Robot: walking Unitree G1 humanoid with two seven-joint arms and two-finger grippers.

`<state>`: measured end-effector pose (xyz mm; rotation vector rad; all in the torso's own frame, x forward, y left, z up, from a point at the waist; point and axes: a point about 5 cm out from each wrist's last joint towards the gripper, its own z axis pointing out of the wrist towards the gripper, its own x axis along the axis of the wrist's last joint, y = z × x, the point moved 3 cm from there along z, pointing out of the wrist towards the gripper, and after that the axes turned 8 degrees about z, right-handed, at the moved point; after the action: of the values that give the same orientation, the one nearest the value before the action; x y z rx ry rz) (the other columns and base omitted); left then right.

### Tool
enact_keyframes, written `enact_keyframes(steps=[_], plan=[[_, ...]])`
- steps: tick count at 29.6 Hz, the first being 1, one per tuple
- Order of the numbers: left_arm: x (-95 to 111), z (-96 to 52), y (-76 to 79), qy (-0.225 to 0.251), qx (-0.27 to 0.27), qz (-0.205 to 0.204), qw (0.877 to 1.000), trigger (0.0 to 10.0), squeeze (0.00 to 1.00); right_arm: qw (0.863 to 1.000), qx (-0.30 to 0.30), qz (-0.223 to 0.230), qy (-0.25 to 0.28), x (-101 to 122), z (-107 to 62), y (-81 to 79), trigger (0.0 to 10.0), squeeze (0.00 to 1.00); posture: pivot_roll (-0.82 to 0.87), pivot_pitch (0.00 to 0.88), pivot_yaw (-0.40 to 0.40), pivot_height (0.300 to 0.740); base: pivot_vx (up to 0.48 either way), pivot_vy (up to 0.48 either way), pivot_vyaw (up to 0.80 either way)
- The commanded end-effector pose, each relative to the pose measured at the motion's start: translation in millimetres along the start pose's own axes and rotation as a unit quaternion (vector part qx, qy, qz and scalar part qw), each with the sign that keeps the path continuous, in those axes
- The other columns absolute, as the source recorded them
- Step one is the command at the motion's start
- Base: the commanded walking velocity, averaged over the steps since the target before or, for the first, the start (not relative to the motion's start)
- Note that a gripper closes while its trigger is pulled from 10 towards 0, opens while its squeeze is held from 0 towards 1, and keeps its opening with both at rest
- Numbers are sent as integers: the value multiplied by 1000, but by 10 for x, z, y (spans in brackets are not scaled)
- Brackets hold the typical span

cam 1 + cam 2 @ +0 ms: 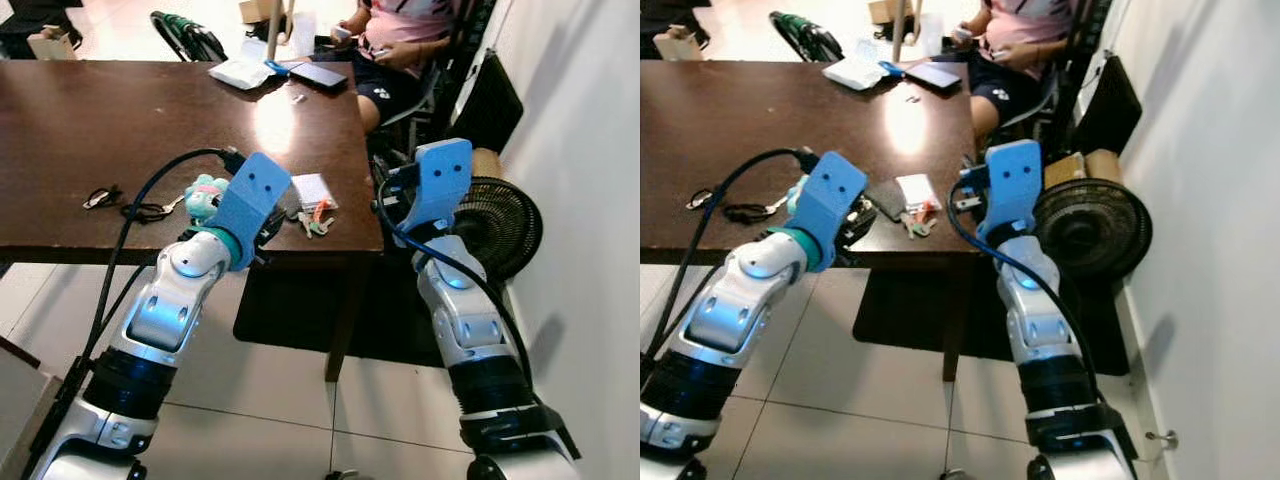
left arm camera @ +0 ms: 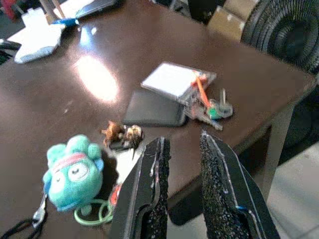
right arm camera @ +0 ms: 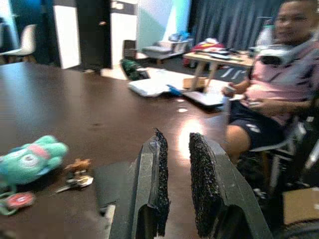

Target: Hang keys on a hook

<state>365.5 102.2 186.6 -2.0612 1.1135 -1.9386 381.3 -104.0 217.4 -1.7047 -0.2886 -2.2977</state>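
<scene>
Black left jaws (image 2: 182,186) narrowly parted (empty).

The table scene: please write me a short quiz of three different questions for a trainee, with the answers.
1. True or false: the keys lie near the table's corner, beside a white card.
2. Which is nearest the teal plush toy? A) fan B) black cord C) person
3. Fill in: the left gripper's fingers hold ____.

Key: 1 true. 2 B, the black cord. 3 nothing; there is a gap between them.
</scene>
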Motion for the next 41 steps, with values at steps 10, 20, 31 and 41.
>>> enact_keyframes(steps=[10, 20, 31, 41], plan=[[48, 133, -225, 2, 87, -17, 996, 10000, 0, 999, -9, 19, -28, -40, 192, 48, 10000, 0, 117, 0, 104, 740, 0, 0, 0], [155, 99, -332, 33, 107, -48, 993, 10000, 0, 999, -18, 32, -20, -21, 166, 90, 10000, 0, 117, 0, 103, 740, 0, 0, 0], [115, 113, -376, 30, 121, -52, 991, 10000, 0, 999, -16, 33, -17, -28, 182, 87, 10000, 0, 116, 0, 99, 740, 444, 0, 0], [110, 121, -358, 30, 120, -55, 991, 10000, 0, 999, -17, 35, -18, -44, 177, 79, 10000, 0, 115, 0, 96, 740, 419, 0, 0]])
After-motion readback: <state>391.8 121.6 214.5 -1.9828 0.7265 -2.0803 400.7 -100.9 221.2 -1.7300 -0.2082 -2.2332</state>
